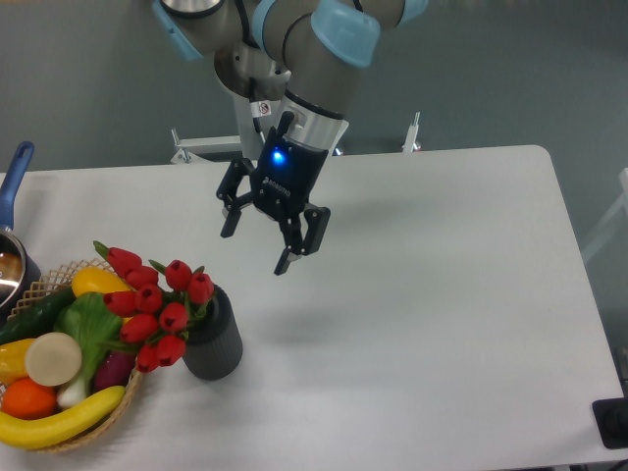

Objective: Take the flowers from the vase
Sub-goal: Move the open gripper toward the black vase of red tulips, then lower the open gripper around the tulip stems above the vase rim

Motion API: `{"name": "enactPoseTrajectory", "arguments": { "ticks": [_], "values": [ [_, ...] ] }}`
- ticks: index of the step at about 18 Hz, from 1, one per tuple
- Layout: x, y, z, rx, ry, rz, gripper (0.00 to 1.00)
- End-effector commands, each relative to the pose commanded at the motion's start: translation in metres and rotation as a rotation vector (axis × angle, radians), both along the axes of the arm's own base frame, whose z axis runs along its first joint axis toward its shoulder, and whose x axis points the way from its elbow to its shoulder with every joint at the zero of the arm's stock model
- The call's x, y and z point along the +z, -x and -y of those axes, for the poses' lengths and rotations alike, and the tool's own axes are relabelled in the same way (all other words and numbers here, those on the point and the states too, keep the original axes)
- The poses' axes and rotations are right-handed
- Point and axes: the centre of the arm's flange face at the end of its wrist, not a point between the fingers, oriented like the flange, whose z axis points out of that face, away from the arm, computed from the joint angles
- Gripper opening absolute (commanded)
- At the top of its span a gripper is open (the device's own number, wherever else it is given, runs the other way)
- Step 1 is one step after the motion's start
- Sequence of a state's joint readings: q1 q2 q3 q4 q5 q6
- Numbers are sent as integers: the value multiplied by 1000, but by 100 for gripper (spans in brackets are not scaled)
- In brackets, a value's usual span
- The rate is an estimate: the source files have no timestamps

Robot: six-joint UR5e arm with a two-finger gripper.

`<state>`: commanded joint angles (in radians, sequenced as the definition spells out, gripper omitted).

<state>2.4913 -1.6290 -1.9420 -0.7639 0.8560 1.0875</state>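
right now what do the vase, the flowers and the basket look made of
The vase: probably matte plastic or rubber, dark grey, ribbed, no glare. The flowers: likely artificial, plastic or foam, with uniform glossy red buds. The basket: woven wicker, tan open weave at its rim.
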Motion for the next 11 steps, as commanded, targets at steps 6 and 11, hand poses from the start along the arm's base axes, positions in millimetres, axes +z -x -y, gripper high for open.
{"name": "enactPoseTrajectory", "arguments": {
  "ticks": [6,11],
  "values": [
    [-15,-15,-33,-87,1,-8,100],
    [-26,-21,-44,-114,-8,6,100]
  ]
}}
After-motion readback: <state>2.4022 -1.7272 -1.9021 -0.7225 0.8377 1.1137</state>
